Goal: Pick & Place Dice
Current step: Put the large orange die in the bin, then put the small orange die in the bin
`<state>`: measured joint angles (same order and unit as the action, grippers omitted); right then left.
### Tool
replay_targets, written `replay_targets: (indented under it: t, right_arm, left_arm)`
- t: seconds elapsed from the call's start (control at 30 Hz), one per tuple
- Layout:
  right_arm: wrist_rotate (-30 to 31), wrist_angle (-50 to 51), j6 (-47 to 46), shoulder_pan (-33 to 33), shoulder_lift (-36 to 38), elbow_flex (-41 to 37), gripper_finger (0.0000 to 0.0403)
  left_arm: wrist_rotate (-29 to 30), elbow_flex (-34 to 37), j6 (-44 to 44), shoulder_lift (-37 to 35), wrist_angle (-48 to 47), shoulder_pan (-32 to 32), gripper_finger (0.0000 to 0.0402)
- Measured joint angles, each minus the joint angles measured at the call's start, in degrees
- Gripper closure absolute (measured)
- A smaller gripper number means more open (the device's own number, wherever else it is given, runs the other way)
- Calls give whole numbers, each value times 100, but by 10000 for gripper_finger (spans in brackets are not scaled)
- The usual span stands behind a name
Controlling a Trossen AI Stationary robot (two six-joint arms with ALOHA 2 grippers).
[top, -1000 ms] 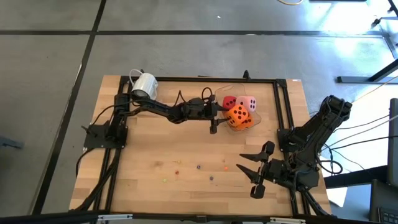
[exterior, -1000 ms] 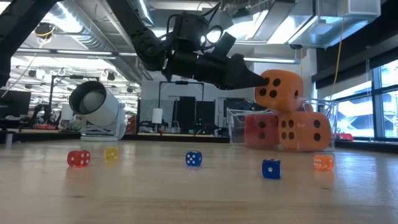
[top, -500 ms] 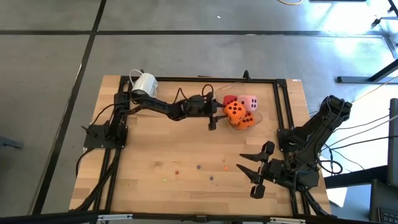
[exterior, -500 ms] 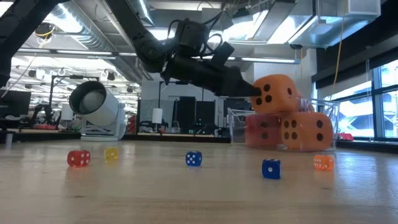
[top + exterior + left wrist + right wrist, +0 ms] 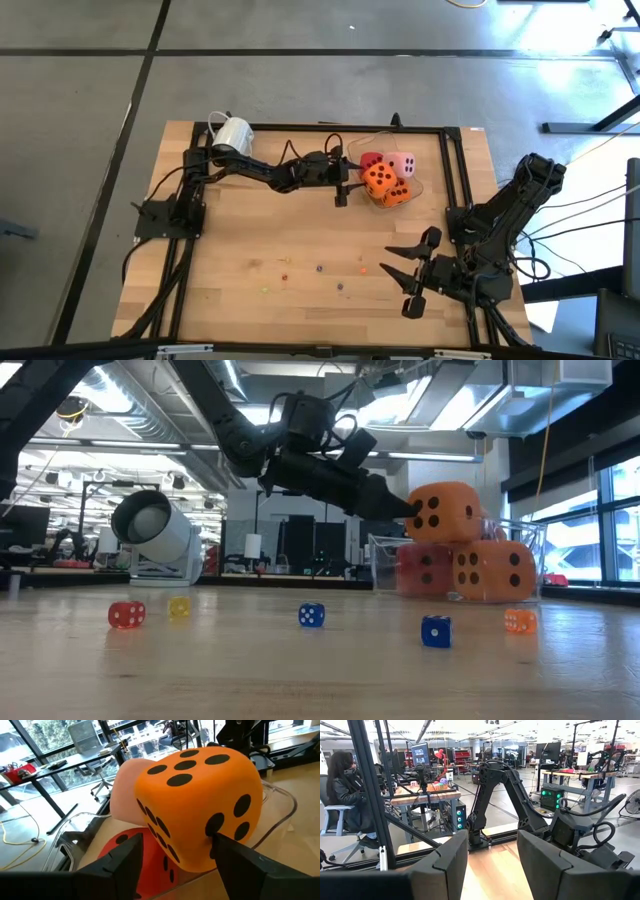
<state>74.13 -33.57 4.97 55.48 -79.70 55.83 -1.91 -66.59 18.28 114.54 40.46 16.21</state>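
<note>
Left gripper point(image 5: 352, 180) has released orange die point(image 5: 377, 178), poised atop other dice in clear container point(image 5: 412, 186), far right of table. Red point(image 5: 369, 160), pink point(image 5: 400, 165), second orange point(image 5: 396, 194) already inside. Only backing away left. Right gripper point(image 5: 410, 276) waits near right, spread apart.

No readable words, brand names, labels or numerals appear on the wooden table, the arms or the room behind. The only markings are round pips: the upper soft orange die point(image 5: 200, 805) shows five on top and four on the side facing the camera.
</note>
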Motion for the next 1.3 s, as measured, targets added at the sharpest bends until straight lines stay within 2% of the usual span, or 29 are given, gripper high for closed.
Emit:
replay_targets:
  t: [0.3, 0.4, 0.63, 0.8, 0.97, 1.2, 1.3]
  right_arm:
    - [-1, 5, -50, -2, 0, 0, 230]
    - [0, 7, -52, -2, 0, 0, 230]
    - [-1, 7, -66, -2, 0, 0, 230]
    - [0, 10, -66, -2, 0, 0, 230]
    - [32, 29, -73, -2, 0, -2, 230]
    - [44, 82, -111, -2, -2, -2, 230]
    - [44, 115, -111, -2, -2, -2, 230]
  left_arm:
    - [-112, -2, 95, 0, 137, -11, 165]
    - [-311, -2, 101, 0, 180, -13, 155]
    - [-304, -2, 62, 0, 178, -15, 118]
    - [-74, -2, 60, -126, 58, -79, 104]
    - [-257, -4, -39, -564, -718, -114, 105]
    - [-429, -4, -382, -1564, -2881, -180, 106]
    - [-709, -4, -785, -2009, -3674, -297, 106]
